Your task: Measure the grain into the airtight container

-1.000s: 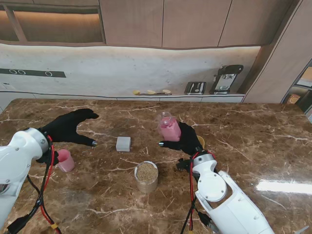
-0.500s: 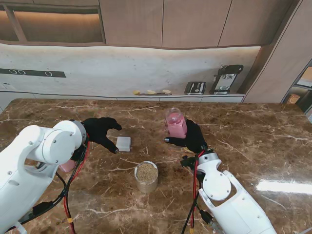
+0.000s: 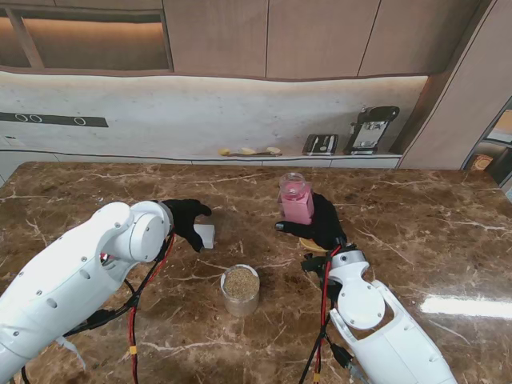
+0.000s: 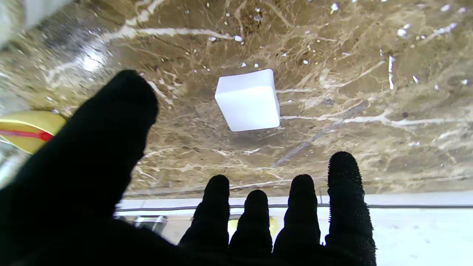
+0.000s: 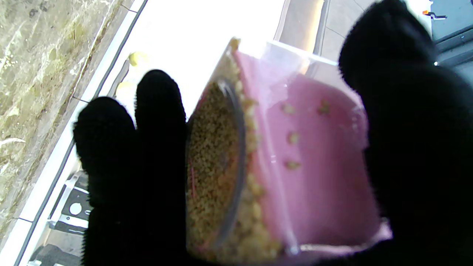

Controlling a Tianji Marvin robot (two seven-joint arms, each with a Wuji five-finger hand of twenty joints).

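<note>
Fingers of right hand grip clear square container with pink in it | left hand fingers spread, empty, over white block | grain jar on surface

Evenly and warmly lit from overhead in the stand view, with a white glare patch on the marble table at near right. Blown-out background and soft focus in both wrist views; thumbs blurred close to lens.
</note>
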